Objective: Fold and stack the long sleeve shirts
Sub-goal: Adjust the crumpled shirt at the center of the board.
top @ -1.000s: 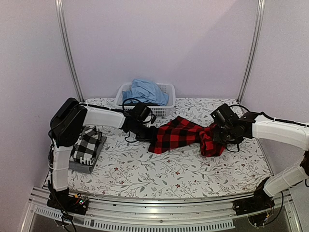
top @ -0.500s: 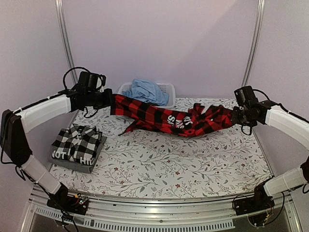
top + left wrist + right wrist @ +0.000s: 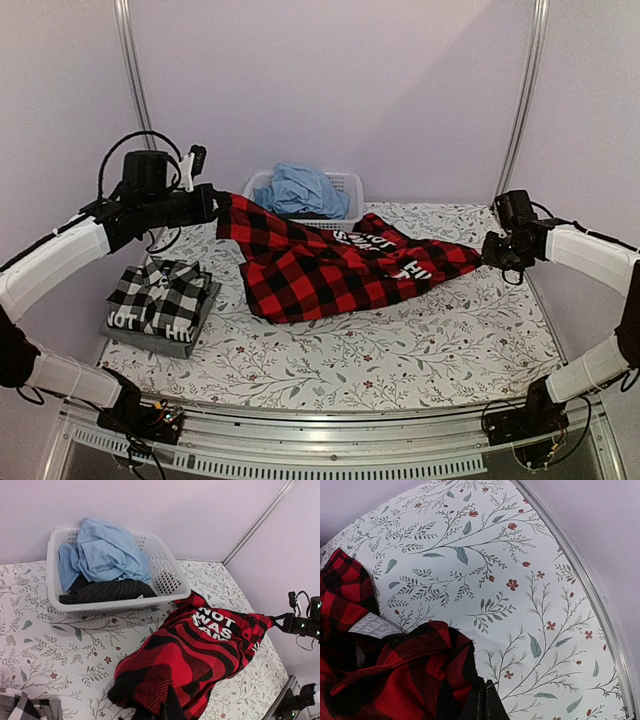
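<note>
A red-and-black check long sleeve shirt (image 3: 330, 265) with white lettering hangs stretched above the table between both arms. My left gripper (image 3: 212, 205) is shut on its left end, raised near the basket. My right gripper (image 3: 487, 252) is shut on its right end, lower down. The cloth sags in the middle and its lower edge reaches the table. In the left wrist view the shirt (image 3: 200, 650) bunches over my gripper (image 3: 167, 715). In the right wrist view the fingertips (image 3: 482, 700) pinch a dark hem of the shirt (image 3: 405, 675). A folded black-and-white check shirt (image 3: 165, 298) lies on a dark grey one (image 3: 150, 340) at the left.
A white basket (image 3: 348, 186) with light blue and dark cloth stands at the back, just behind the hanging shirt; it also shows in the left wrist view (image 3: 170, 580). Metal frame posts (image 3: 135, 90) rise at both back corners. The table's right rail (image 3: 580, 580) runs close to my right gripper.
My left gripper has risen off the table and both grippers have moved apart, pulling the bunched red shirt out wide. In the last half second the shirt has dropped open and sags lower.
</note>
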Controlling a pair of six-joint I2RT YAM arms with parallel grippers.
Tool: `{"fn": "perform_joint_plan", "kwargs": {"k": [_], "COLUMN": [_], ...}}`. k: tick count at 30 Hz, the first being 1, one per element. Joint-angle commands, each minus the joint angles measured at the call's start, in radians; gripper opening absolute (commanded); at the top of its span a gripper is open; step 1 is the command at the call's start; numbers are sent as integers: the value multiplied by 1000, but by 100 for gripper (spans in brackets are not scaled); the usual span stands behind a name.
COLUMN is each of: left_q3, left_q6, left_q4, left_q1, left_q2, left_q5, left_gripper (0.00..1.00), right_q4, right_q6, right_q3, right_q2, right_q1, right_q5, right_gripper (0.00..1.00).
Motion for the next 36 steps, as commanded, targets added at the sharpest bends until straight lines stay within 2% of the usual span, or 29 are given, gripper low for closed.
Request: {"fn": "perform_joint_plan", "kwargs": {"k": [1, 5, 9, 12, 16, 19, 23, 24, 26, 29, 30, 32, 34, 36], "left_q3": [-83, -77, -59, -9, 48, 150, 406, 489, 550, 483, 436, 326, 222, 155], "left_q6": [14, 26, 75, 124, 141, 91, 28, 8, -23, -84, -110, -159, -190, -174], "left_q4": [5, 5, 108, 87, 64, 74, -8, -46, -107, -110, -104, -72, -36, -6], "left_q1": [-2, -4, -13, -55, -183, -262, -308, -309, -302, -266, -242, -171, -113, -85], "left_q2": [-4, -20, -92, -63, 88, 292, 579, 635, 706, 690, 653, 582, 508, 449], "left_q5": [98, 124, 248, 330, 284, 243, 168, 143, 83, -16, -38, -66, -59, -32], "left_gripper": [0, 0, 0, 0, 0, 0, 0, 2, 25, 57, 61, 64, 64, 64], "right_q4": [16, -33, -42, -54, -12, 32, 69, 79, 109, 176, 196, 245, 248, 230], "right_q6": [8, -9, -64, -91, -95, -75, -74, -79, -81, -52, -30, -2, 11, 2], "right_q3": [-14, 70, 177, 300, 465, 589, 698, 704, 682, 596, 568, 524, 529, 548], "right_q2": [-59, -118, -224, -287, -322, -299, -200, -173, -98, 44, 110, 205, 311, 376], "right_q1": [-17, -16, -16, -16, -15, 15, 239, 307, 417, 520, 527, 530, 530, 530], "right_q5": [-23, -119, -269, -358, -463, -537, -453, -431, -402, -374, -378, -422, -455, -465], "right_gripper": [2, 0, 0, 0, 0, 0, 0, 0, 0, 0, 0, 0, 15, 39]}}
